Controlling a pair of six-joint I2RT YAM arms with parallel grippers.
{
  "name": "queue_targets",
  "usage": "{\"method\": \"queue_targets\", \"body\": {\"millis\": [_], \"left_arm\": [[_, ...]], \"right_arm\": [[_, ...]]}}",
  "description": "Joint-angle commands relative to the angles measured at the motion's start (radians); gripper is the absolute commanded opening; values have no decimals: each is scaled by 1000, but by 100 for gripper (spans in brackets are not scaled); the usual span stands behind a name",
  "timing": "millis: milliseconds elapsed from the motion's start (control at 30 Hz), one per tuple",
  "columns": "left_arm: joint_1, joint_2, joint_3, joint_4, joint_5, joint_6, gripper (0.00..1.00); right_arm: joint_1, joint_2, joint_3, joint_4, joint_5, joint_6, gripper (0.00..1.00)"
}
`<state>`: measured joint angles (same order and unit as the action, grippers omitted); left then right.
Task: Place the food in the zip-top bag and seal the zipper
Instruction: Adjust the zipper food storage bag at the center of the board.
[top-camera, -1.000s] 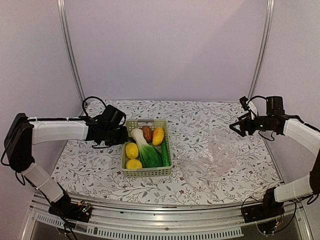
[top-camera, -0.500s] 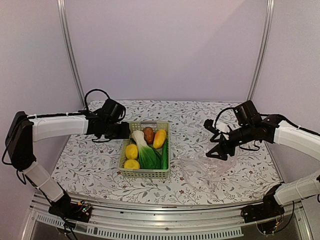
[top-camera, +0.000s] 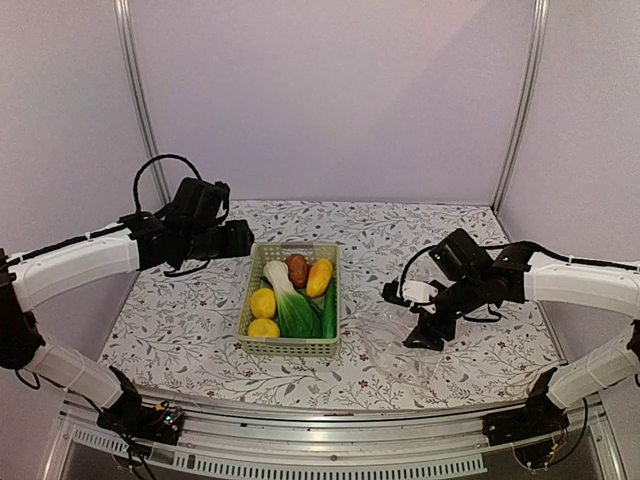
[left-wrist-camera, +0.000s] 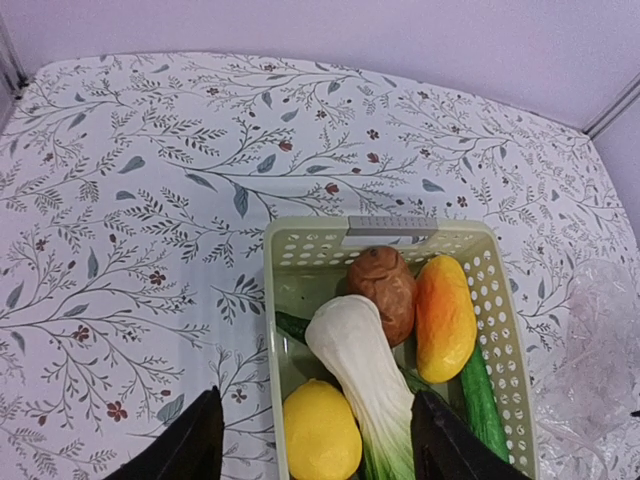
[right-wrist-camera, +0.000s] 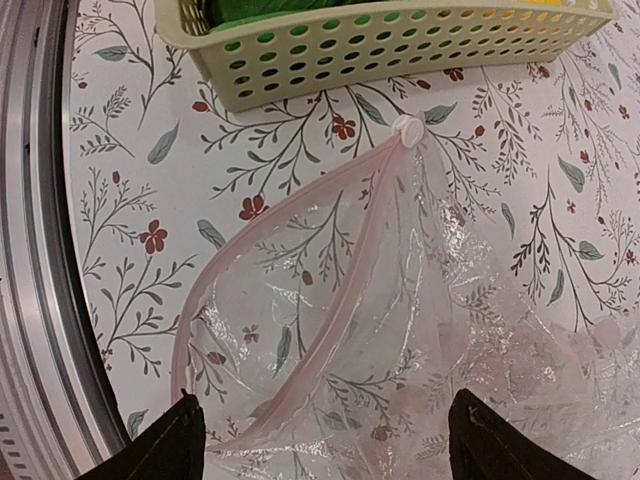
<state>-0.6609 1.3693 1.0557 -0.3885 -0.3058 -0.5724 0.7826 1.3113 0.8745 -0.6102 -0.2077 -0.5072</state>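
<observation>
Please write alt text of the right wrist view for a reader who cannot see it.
A clear zip-top bag lies on a floral table, its pink zipper gaping open, beside a pale green basket. The open right gripper hangs over the bag's mouth.

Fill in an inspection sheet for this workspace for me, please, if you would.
Surface: floral tablecloth, lying flat.
Job's things: food all in the basket; zip-top bag flat on the cloth right of it, zipper unsealed, mouth gaping.
Clutter: nothing seen.
Grippers: left gripper open, empty, near the basket; right gripper open, empty, over the bag.
Cables: black cable loops on both arms, off the cloth.
Surroundings: plain walls, metal uprights, rail along the near edge.
</observation>
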Motion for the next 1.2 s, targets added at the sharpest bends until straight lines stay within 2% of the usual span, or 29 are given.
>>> {"method": "queue_targets", "body": {"millis": [0, 300, 467, 767, 800, 967, 1167], "left_arm": [[-26, -40, 15, -22, -36, -8, 63], [-40, -51, -1, -11, -40, -27, 63], [-51, -48, -22, 19, -22, -37, 62], [-81, -34, -61, 75, -27, -34, 62], [-83, -32, -62, 80, -27, -33, 62], [-90, -29, -59, 88, -27, -25, 62], [-108, -29, -63, 136, -28, -28, 60]], "right_arm": [[37, 46, 0, 4, 74, 27, 83], [41, 131, -8, 89, 364, 62, 84], [22, 153, -29, 160, 504, 40, 78], [-216, 191, 25, 240, 513, -13, 68], [-222, 188, 37, 221, 508, -7, 66], [-203, 73, 46, 158, 297, 44, 64], [-201, 130, 1, 201, 406, 57, 60]]}}
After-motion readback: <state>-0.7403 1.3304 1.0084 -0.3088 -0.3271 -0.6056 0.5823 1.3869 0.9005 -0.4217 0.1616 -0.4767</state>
